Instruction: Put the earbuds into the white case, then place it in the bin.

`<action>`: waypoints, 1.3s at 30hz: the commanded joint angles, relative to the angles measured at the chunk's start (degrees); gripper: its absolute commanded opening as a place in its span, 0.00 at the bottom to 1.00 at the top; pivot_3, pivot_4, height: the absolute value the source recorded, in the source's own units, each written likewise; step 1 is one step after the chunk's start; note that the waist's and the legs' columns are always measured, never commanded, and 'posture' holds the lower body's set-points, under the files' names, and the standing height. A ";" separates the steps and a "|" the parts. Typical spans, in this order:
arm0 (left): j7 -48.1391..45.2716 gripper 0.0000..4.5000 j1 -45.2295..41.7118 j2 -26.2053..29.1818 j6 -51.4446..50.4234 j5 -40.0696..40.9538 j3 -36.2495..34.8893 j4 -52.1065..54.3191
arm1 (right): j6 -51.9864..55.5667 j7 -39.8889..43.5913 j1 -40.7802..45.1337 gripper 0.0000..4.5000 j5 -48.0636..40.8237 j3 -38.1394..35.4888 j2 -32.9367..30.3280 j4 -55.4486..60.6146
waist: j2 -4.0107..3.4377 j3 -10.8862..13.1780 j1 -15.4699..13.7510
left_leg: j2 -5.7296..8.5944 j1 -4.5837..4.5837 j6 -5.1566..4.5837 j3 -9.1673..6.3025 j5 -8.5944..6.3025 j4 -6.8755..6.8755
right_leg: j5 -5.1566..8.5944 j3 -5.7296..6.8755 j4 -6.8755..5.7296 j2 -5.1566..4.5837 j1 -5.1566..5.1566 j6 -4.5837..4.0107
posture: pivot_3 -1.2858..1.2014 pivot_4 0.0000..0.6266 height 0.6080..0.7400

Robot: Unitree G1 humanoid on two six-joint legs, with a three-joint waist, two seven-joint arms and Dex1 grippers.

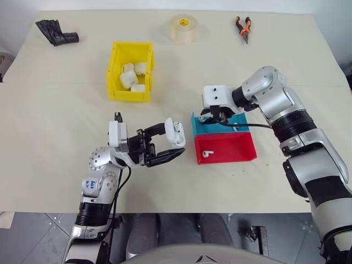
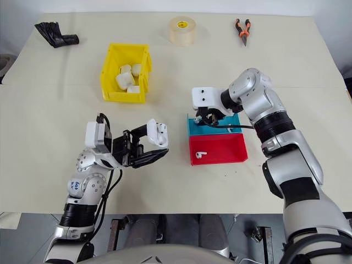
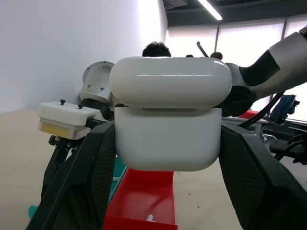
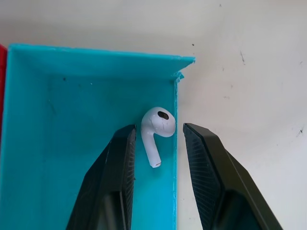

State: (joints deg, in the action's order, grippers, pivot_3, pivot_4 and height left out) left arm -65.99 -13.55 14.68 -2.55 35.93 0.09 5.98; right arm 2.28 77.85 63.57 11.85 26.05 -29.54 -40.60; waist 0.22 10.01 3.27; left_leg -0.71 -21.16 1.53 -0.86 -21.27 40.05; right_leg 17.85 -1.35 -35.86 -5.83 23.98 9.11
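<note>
- One earbud (image 4: 157, 128) lies in the blue tray (image 4: 72, 120), in a corner by its wall, directly between the two black fingers of the right pincer (image 4: 156, 143).
- The right pincer is part open over that corner: one finger is inside the tray and the other outside its wall, and neither clearly touches the earbud.
- A second earbud (image 1: 207, 154) lies in the red tray (image 1: 228, 148), which sits against the blue tray on the robot's side of the right pincer.
- The left pincer (image 1: 168, 144) is clamped on a white case (image 3: 168, 120), its lid hinged ajar above the body, held above the table a short way left of the trays.
- The yellow bin (image 1: 130, 71) stands beyond the left pincer, well apart, with several white cases (image 1: 131, 76) inside.
- Farther still, along the table's far edge, lie a black glove (image 1: 56, 32), a roll of tape (image 1: 183, 28) and pliers (image 1: 243, 27).
</note>
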 commanded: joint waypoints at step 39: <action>-2.95 0.62 -9.10 -1.51 -1.29 1.27 0.10 -6.51 | 44.49 -18.84 -32.19 0.11 -59.12 -44.51 1.10 60.42 | -0.03 0.02 -2.18 | 0.06 -0.04 -0.02 -0.17 -0.01 0.02 | 0.00 0.34 0.04 -0.10 -0.15 0.00 | 0.52 0.24 1.00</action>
State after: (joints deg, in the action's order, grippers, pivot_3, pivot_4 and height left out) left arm -68.44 -21.46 13.70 -4.12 36.07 0.13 -0.88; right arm 43.37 61.66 31.98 -40.00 -15.48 -29.04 14.62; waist 0.20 10.03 1.09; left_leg -0.64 -21.21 1.50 -1.05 -21.28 40.06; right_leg 17.85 -1.00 -35.79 -5.94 23.82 9.11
